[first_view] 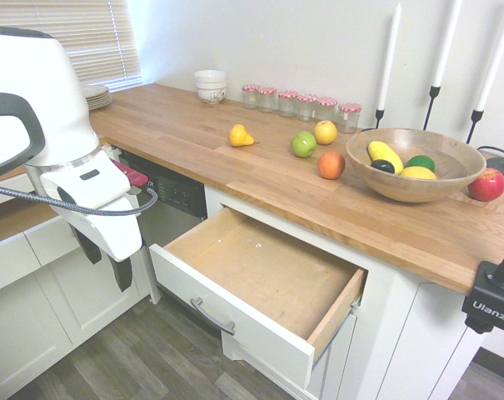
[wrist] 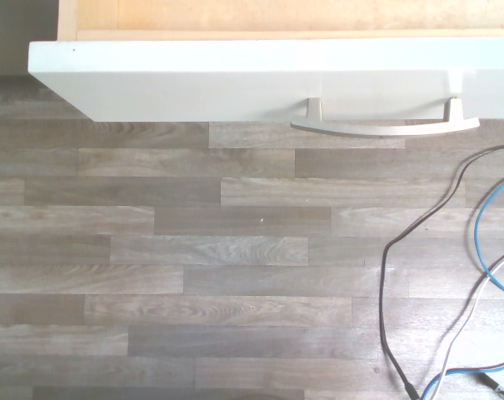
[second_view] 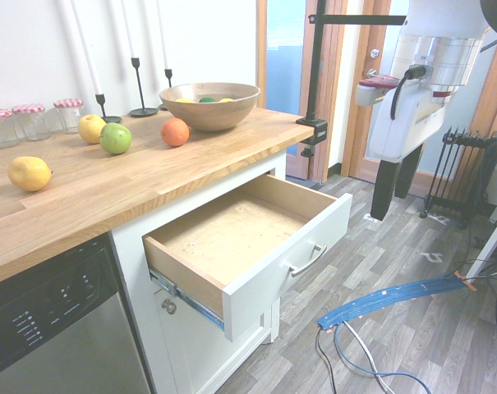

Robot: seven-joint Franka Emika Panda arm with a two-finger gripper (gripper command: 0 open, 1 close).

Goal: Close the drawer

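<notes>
The drawer (first_view: pixel 268 337) is pulled far out from under the wooden worktop. Its white front carries a curved silver handle (first_view: pixel 212 317), and its bare wood inside is empty. From the other side, the drawer (second_view: pixel 264 291) and its handle (second_view: pixel 308 260) face the room. My gripper (first_view: pixel 106 262) hangs open and empty over the floor, out in front of the drawer front and well apart from it. In the second exterior view the gripper (second_view: pixel 394 203) points down beyond the front panel. The wrist view shows the drawer front (wrist: pixel 260 79) and handle (wrist: pixel 385 127) from above.
The worktop (first_view: pixel 193 133) holds loose fruit, a wooden fruit bowl (first_view: pixel 414 162), several jars, stacked white bowls and candlesticks. A dishwasher (second_view: pixel 51 320) stands beside the drawer cabinet. A dark radiator (second_view: pixel 470 172) stands behind the arm. Wood-look floor (wrist: pixel 235 275) lies in front.
</notes>
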